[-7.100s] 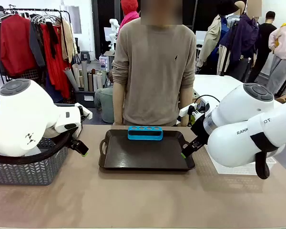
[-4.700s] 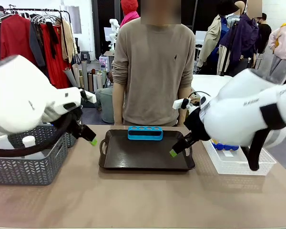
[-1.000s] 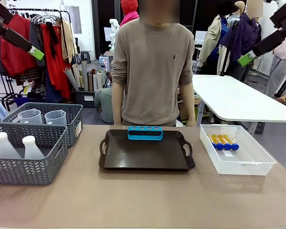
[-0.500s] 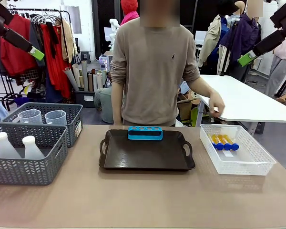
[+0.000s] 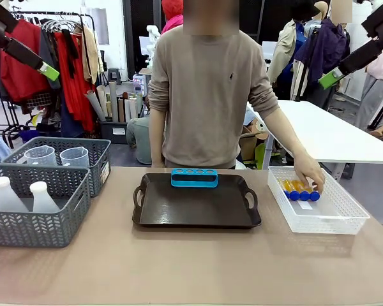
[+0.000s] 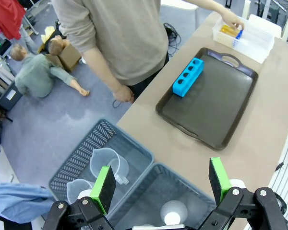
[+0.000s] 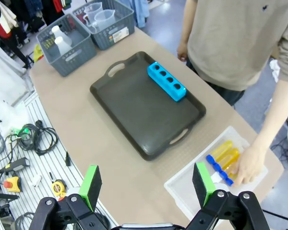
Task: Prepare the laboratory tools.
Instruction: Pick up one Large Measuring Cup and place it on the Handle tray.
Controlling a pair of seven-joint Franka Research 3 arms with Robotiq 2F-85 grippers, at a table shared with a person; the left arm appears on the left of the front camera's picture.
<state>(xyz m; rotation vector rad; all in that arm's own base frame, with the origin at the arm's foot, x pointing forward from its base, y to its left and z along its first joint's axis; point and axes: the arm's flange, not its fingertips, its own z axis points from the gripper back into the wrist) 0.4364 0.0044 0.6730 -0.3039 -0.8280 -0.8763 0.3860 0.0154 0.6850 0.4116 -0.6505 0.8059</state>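
- The yellow tubes [image 5: 294,187] lie side by side at the far left of the white mesh basket [image 5: 319,225], right of the tray [image 5: 198,210], with their long axes running near-far and blue caps nearward.
- The person's hand [image 5: 309,177] rests curled on them; I cannot tell whether it grips one.
- The left gripper [image 6: 162,179] and right gripper [image 7: 146,182] hang high, gaping and empty; the right is nearer.

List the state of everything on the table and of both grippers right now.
left gripper: open, empty, held high
right gripper: open, empty, held high
yellow tubes: lying in white mesh basket, person's hand on them
blue rack: on the tray, holes empty
beakers: upright in far grey basket
flasks: upright in near grey basket
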